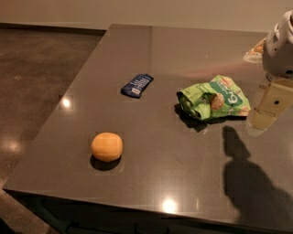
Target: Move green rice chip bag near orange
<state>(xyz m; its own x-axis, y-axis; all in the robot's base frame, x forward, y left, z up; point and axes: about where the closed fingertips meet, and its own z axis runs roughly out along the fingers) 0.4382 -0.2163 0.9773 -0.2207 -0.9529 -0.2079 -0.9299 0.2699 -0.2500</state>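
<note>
Orange nearest, blue packet beyond; gripper beside green rice chip bag.

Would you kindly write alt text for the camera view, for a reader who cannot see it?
A green bag lies on a dark table, the gripper just right of it at the picture's edge. An orange sits apart near the front left, and a blue packet lies farther back.

Glossy dark grey worktop, dotted with light glare. Mottled brown polished floor on the left; pale wall behind, dark baseboard. Tool at the right edge, well above the worktop.
</note>
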